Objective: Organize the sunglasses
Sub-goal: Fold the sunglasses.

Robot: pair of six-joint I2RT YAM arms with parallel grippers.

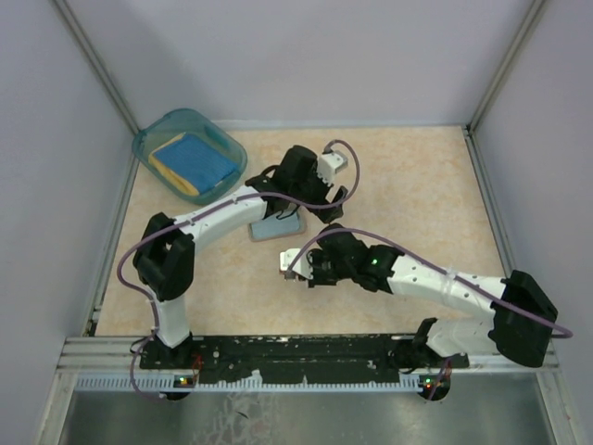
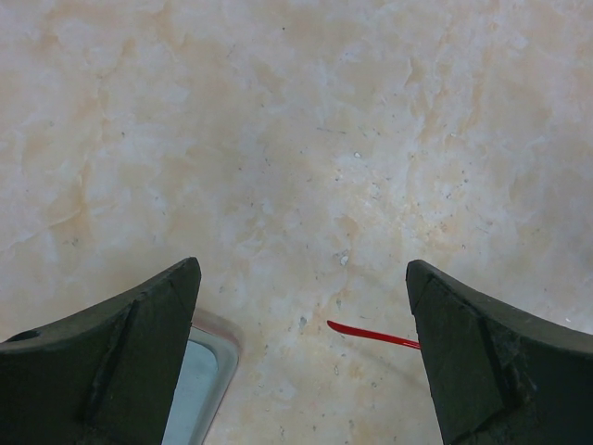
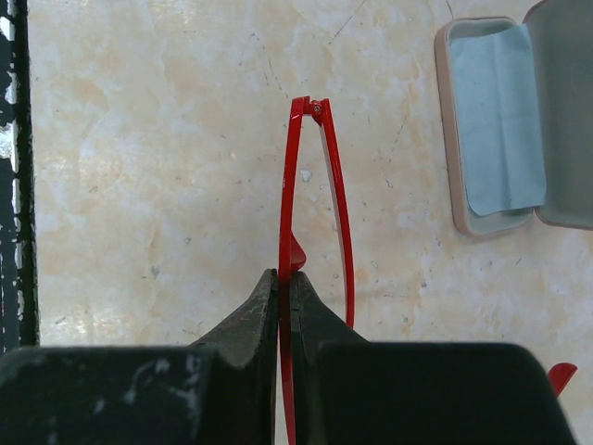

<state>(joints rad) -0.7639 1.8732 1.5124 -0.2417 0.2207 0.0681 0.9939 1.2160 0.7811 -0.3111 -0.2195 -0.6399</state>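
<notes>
From above, the beige marbled tabletop point(image 1: 417, 185) carries a translucent teal plastic tub point(image 1: 141, 146) at its far left corner, with a folded blue towel point(image 1: 195, 156) lying on something yellow inside. The left arm reaches to mid-table, and the left claw point(image 1: 332, 206) hangs just beyond an oblong pink case point(image 1: 276, 228), which lies partly under that arm. The right arm stretches leftward, with the right claw point(image 1: 289, 264) near the case on its near side. At the left wrist, the left claw's two black fingers point(image 2: 139, 352) stand wide apart over bare table with nothing between them. The thin red temple tip of the small red-framed sunglasses point(image 2: 371, 335) pokes out beside the right-hand finger, and a corner of the case shows by the other finger. At the right wrist, the right claw's fingers point(image 3: 264, 306) are pressed together on the thin red frame of the sunglasses point(image 3: 288, 185). The frame is seen edge-on above the table, reaching away from the fingertips with one temple arm running alongside. The case lies open at the upper right, apart from the glasses, with a light blue square cloth point(image 3: 496, 111) spread in its tray. A black rail point(image 3: 14, 185) runs down the left edge.
</notes>
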